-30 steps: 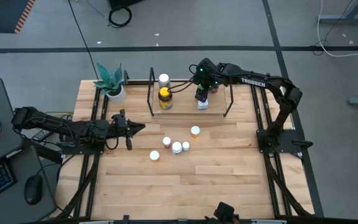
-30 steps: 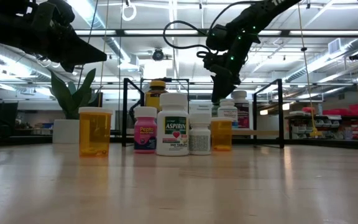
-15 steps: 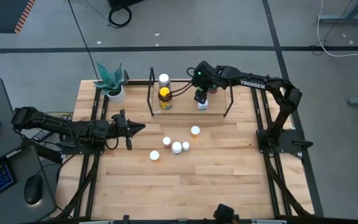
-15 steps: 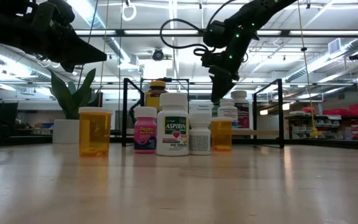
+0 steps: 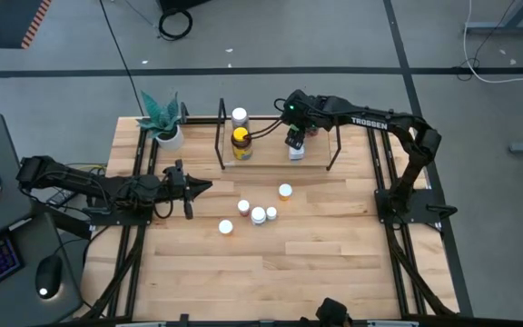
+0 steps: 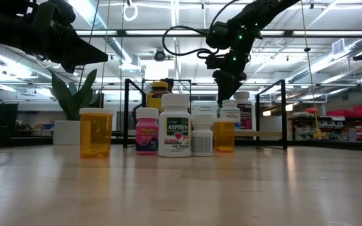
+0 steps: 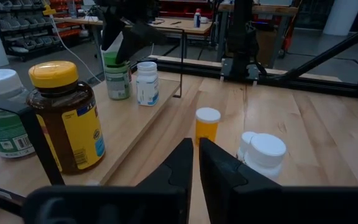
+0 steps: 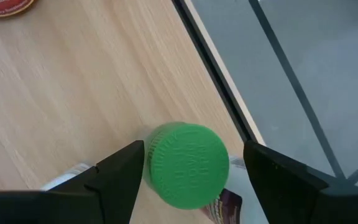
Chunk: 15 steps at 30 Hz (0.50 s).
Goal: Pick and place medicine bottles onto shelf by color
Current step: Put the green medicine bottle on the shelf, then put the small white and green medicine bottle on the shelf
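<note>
Right gripper (image 8: 188, 171) hangs spread apart above the green-capped round plastic medicine bottle (image 8: 189, 163), which stands on the black-framed shelf (image 5: 327, 162), apparently just released there.

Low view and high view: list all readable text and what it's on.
"ASPIRIN" on the big white bottle in the low view.
"Pepto" on the pink bottle, partly legible.
"TROSSEN" on the right arm in the high view.
Labels on the small white bottle, the amber bottle and the other bottles on the shelf are too small or blurred to read.
</note>
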### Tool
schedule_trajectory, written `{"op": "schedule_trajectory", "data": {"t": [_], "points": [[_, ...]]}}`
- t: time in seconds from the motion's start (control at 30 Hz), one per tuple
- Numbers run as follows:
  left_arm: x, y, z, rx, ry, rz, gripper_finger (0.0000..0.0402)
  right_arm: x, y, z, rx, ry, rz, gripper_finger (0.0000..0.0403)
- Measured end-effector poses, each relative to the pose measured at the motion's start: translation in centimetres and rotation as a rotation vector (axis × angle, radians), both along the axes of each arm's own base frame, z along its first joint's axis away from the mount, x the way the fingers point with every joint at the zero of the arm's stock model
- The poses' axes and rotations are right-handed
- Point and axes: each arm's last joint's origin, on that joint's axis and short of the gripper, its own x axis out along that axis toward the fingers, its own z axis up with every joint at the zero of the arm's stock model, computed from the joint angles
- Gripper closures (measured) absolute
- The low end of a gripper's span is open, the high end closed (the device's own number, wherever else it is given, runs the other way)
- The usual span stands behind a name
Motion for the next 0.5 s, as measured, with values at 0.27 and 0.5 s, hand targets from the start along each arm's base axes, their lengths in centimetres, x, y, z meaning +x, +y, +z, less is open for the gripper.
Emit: {"op": "schedule_trajectory", "data": {"t": [0.27, 0.5], "points": [[0.0, 0.0, 0.0, 0.000, 0.000, 0.000, 0.0373, 0.1, 0.6, 0.7, -0.016, -0.022, 0.027, 0.0124], [0.0, 0.0, 0.0, 0.000, 0.000, 0.000, 0.0364, -1.0, 1.9, 3.8, 0.004, -0.154, 0.093, 0.0125]]}}
